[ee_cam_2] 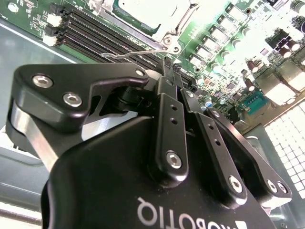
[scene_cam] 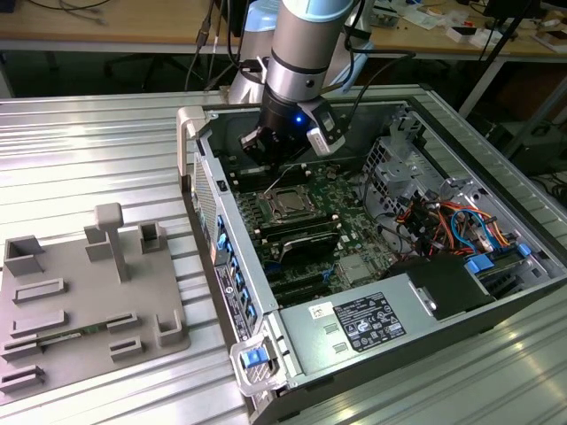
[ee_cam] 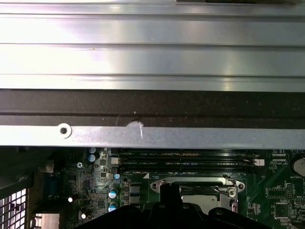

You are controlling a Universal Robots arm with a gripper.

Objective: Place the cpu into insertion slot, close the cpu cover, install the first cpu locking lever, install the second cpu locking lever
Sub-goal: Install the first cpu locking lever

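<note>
I'm seeing the gripper (ee_cam_2: 167,67), fingers (ee_cam_2: 167,109) pressed together, hovering just over the socket (scene_cam: 289,206) at the centre of the exterior view. The chip (ee_cam_2: 147,9) is sitting in it, the cover (ee_cam: 188,183) is looking shut; one lever (ee_cam_2: 133,54) is sticking up loose, so locking is remaining.

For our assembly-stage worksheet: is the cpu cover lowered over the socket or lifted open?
Lowered. In the second wrist view the cpu cover lies flat, framing the cpu; the exterior view shows it flat too.
</note>
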